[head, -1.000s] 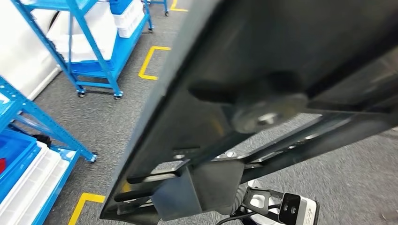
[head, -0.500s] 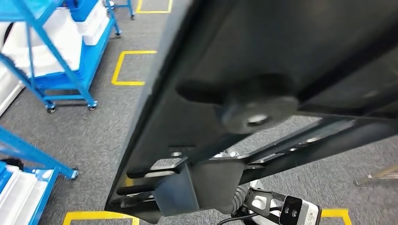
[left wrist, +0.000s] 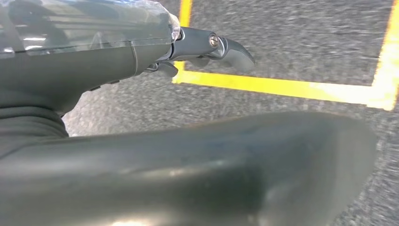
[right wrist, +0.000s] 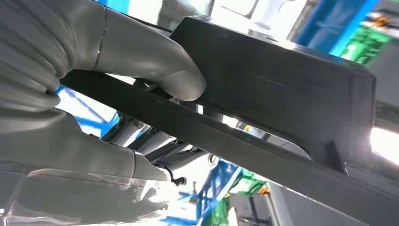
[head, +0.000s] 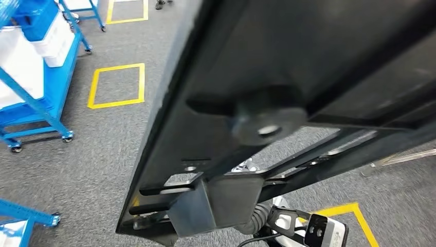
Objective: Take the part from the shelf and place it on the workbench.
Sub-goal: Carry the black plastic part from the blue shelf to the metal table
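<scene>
Grey carpet floor [head: 103,149] with yellow tape squares [head: 116,86] runs under the whole scene; note that no workbench is visible to you here.

Nearest to you, in the head view, the part [head: 288,67], a large black frame with a flat plate, cross bars and a round grey boss near its middle, is carried tilted and close to the camera, well above the floor. Its lower end carries a grey bracket [head: 216,203]. A white and black camera module [head: 325,231] on the robot's right wrist sits just below that end.

Check the right hand [right wrist: 84,117] in the right wrist view: it grips the part [right wrist: 282,94]. The thick grey thumb [right wrist: 155,66] presses on the black block of the frame, and the other fingers [right wrist: 84,160] wrap under the slanting black bar, so the bar is clamped between them.

Check the left hand [left wrist: 141,56] in the left wrist view: a dark fingertip [left wrist: 230,47] is extended over the floor and a yellow tape line [left wrist: 282,87]. A large grey rounded shape lies across the near side of this view, blurred; you cannot tell whether this hand holds anything or how far its fingers are spread.

Farther off, a blue wheeled shelf cart [head: 36,77] stands at the left of the head view, holding white bins [head: 56,36] and a blue bin [head: 33,15].
</scene>
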Tool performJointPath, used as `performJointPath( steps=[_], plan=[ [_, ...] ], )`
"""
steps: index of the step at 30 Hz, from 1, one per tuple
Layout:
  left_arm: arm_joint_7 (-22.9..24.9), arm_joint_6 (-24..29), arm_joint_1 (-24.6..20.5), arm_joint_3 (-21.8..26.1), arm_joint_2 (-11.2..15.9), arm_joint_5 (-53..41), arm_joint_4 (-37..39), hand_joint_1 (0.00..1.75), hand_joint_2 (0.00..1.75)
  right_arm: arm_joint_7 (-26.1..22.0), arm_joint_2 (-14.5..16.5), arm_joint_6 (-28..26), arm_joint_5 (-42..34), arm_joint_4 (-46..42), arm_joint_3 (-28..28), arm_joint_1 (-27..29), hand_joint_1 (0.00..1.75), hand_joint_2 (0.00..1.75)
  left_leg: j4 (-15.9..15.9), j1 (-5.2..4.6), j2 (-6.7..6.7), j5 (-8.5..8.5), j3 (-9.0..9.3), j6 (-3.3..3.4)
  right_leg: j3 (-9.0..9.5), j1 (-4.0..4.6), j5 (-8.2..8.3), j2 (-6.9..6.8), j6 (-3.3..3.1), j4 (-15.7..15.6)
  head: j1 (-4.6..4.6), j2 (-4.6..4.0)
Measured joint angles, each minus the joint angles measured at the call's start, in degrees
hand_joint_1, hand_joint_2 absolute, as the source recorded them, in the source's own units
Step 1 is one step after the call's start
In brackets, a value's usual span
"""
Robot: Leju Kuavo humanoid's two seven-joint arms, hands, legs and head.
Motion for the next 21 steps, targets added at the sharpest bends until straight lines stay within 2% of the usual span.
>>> performJointPath(
  steps=[1, 3, 4, 5, 7, 8, 9, 10, 11, 12, 14, 15, 16, 18, 20, 21],
  plan=[
    [-0.22, -0.01, -0.02, 0.08, -0.05, 0.13, 0.00, 0.00, 0.00, 0.00, -0.03, -0.23, 0.22, 0.12, 0.02, -0.21, 1.75, 1.75, -0.46, -0.10, -0.28, -0.22, 0.17, 0.21, -0.25, -0.08, 0.15, 0.56, 0.42, 0.00, 0.00, 0.00],
    [-0.58, -0.06, -0.18, 0.15, -0.21, 0.24, 0.00, 0.00, 0.00, 0.01, -0.17, -0.62, 0.50, 0.33, 0.04, -0.44, 1.75, 1.75, -0.84, -0.11, 0.75, 0.09, 0.29, 0.89, -0.59, -0.23, 0.39, 1.29, 1.19, -0.09, 0.00, 0.00],
    [-0.84, -0.14, -0.28, 0.16, -0.30, 0.30, 0.00, 0.00, 0.00, 0.00, -0.27, -0.75, 0.52, 0.44, 0.04, -0.55, 1.75, 1.75, -1.05, -0.04, 1.34, 0.29, 0.37, 1.33, -0.92, -0.16, 0.01, 0.58, 1.48, 0.46, 0.01, 0.00],
    [-1.15, -0.26, -0.34, 0.19, -0.39, 0.40, 0.00, 0.00, 0.00, 0.00, -0.35, -0.84, 0.56, 0.58, 0.04, -0.74, 1.75, 1.75, -1.29, 0.01, 2.02, 0.49, 0.42, 1.71, -1.73, -0.07, -1.01, -0.74, 1.70, 2.11, 0.02, 0.00],
    [-1.83, -0.64, -0.23, 0.31, -0.48, 0.67, 0.00, 0.00, 0.00, 0.00, -0.46, -1.21, 0.83, 1.12, 0.05, -1.08, 1.75, 1.75, -1.46, -0.19, 3.45, 0.57, 0.45, 2.20, -4.91, -0.07, -4.46, -4.00, 2.02, 8.69, 0.02, 0.00],
    [-2.06, -0.82, -0.14, 0.38, -0.48, 0.76, 0.00, 0.00, 0.00, 0.01, -0.51, -1.55, 1.15, 1.55, 0.07, -1.16, 1.75, 1.75, -1.44, -0.36, 4.23, 0.53, 0.43, 2.30, -6.80, -0.16, -6.04, -4.85, 2.17, 12.55, 0.02, 0.00],
    [-2.18, -0.95, -0.08, 0.44, -0.49, 0.78, 0.00, 0.00, 0.00, 0.01, -0.59, -1.97, 1.56, 2.04, 0.08, -1.17, 1.75, 1.75, -1.43, -0.48, 4.98, 0.48, 0.42, 2.36, -8.16, -0.25, -6.83, -5.26, 2.28, 15.27, 0.02, 0.00],
    [-2.21, -1.03, -0.08, 0.50, -0.49, 0.75, 0.00, 0.00, 0.00, 0.01, -0.69, -2.44, 2.00, 2.56, 0.10, -1.17, 1.75, 1.75, -1.41, -0.57, 5.70, 0.43, 0.43, 2.39, -8.53, -0.30, -6.60, -5.50, 2.32, 16.06, 0.02, 0.00],
    [-2.18, -1.08, -0.12, 0.54, -0.53, 0.67, 0.00, 0.00, 0.00, 0.02, -0.78, -2.85, 2.36, 3.04, 0.12, -1.18, 1.75, 1.75, -1.40, -0.63, 6.36, 0.36, 0.48, 2.36, -7.62, -0.32, -5.33, -5.78, 2.26, 14.36, 0.02, 0.00],
    [-2.15, -1.16, -0.18, 0.56, -0.60, 0.56, 0.00, 0.00, 0.00, 0.02, -0.85, -3.23, 2.64, 3.49, 0.14, -1.23, 1.75, 1.75, -1.40, -0.68, 6.94, 0.26, 0.60, 2.28, -5.58, -0.26, -3.43, -6.40, 2.08, 10.63, 0.02, 0.00],
    [-2.17, -1.51, -0.24, 0.56, -0.78, 0.39, 0.00, 0.00, 0.00, 0.01, -0.92, -3.70, 3.03, 4.31, 0.19, -1.54, 1.75, 1.75, -1.37, -0.87, 7.89, -0.03, 0.90, 1.91, -1.28, 0.19, -0.78, -8.72, 1.40, 2.63, 0.02, 0.00],
    [-2.23, -1.71, -0.26, 0.56, -0.84, 0.34, 0.00, 0.00, 0.00, 0.01, -0.93, -3.82, 3.20, 4.73, 0.22, -1.78, 1.75, 1.75, -1.34, -0.98, 8.31, -0.17, 1.01, 1.66, -0.14, 0.47, -0.32, -9.46, 1.07, 0.42, 0.01, 0.00],
    [-2.32, -1.87, -0.28, 0.56, -0.91, 0.33, 0.00, 0.00, 0.00, 0.01, -0.94, -3.86, 3.30, 5.16, 0.25, -1.99, 1.75, 1.75, -1.34, -1.09, 8.77, -0.27, 1.11, 1.38, 0.18, 0.75, -0.39, -9.68, 0.80, -0.36, 0.01, 0.00],
    [-2.61, -2.02, -0.39, 0.57, -1.06, 0.37, 0.00, 0.00, 0.00, 0.02, -0.95, -3.84, 3.40, 5.96, 0.28, -2.23, 1.75, 1.75, -1.38, -1.08, 9.46, -0.51, 1.34, 0.81, 0.16, 0.82, -0.13, -8.47, 0.29, -0.65, 0.01, 0.00],
    [-3.13, -2.11, -0.48, 0.58, -1.25, 0.45, 0.00, 0.00, 0.00, 0.02, -0.92, -3.84, 3.43, 6.61, 0.38, -2.60, 1.75, 1.75, 0.30, -0.85, 7.76, -1.98, 0.89, 0.29, 0.36, 0.48, 0.20, -7.37, -0.38, -1.17, 0.01, 0.00],
    [-3.37, -2.15, -0.46, 0.60, -1.33, 0.49, 0.00, 0.00, 0.00, 0.01, -0.89, -3.86, 3.46, 6.94, 0.48, -2.86, 1.75, 1.75, 2.88, -0.72, 6.33, -3.59, -0.18, 0.08, 0.45, 0.28, 0.36, -6.79, -0.68, -1.36, 0.01, 0.00]
  ],
)
